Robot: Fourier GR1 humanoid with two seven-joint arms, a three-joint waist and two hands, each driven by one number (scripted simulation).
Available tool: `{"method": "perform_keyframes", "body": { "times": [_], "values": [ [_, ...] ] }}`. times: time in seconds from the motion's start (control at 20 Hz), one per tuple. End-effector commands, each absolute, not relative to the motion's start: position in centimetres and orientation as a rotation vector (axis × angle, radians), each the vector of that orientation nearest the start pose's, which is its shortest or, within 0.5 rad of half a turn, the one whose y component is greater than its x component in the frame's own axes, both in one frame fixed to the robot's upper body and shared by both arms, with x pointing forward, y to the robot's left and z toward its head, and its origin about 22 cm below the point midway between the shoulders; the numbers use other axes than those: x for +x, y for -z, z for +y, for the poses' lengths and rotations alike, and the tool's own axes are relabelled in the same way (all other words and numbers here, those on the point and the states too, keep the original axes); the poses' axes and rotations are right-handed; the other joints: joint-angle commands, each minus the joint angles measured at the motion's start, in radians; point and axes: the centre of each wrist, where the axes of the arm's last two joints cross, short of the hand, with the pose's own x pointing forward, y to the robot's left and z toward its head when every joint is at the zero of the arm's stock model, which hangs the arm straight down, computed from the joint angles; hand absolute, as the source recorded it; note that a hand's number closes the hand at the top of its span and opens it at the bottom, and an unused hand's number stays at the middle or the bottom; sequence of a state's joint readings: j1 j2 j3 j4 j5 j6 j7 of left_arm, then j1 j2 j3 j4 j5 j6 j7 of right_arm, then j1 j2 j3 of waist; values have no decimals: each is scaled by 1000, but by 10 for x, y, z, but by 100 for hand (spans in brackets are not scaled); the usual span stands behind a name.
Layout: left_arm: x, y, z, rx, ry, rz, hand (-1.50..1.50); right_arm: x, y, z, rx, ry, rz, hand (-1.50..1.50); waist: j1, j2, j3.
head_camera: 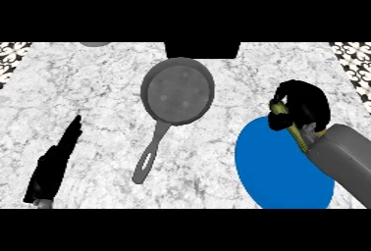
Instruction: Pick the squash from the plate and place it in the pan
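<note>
A grey pan [177,90] lies in the middle of the counter, its handle pointing toward the lower left. At the right lies a blue plate [279,171]. My right hand [304,105] hangs over the plate's far edge with its fingers curled round the squash [293,131], a thin yellow-green piece that is mostly hidden by the hand. That hand is to the right of the pan, apart from it. My left hand [54,164] rests at the lower left with straight fingers and holds nothing.
A black block [202,49] sits at the counter's far edge behind the pan. A grey round thing [95,43] peeks in at the top left. Patterned tiles [13,59] border both upper corners.
</note>
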State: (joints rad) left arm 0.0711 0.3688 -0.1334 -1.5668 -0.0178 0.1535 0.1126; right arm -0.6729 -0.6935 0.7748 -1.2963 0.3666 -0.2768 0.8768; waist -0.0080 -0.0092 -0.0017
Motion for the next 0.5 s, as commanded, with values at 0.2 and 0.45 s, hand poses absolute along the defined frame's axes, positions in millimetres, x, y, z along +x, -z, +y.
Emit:
{"method": "perform_keyframes", "body": {
  "times": [0.2,0.45],
  "values": [
    [219,-12,289,312,253,-1376,0,345,-147,-186,-1263,-808,-1412,150,15,6,2],
    [234,-17,294,329,253,-1397,0,363,-155,-137,-1132,-759,-1499,150,19,11,2]
  ]
}}
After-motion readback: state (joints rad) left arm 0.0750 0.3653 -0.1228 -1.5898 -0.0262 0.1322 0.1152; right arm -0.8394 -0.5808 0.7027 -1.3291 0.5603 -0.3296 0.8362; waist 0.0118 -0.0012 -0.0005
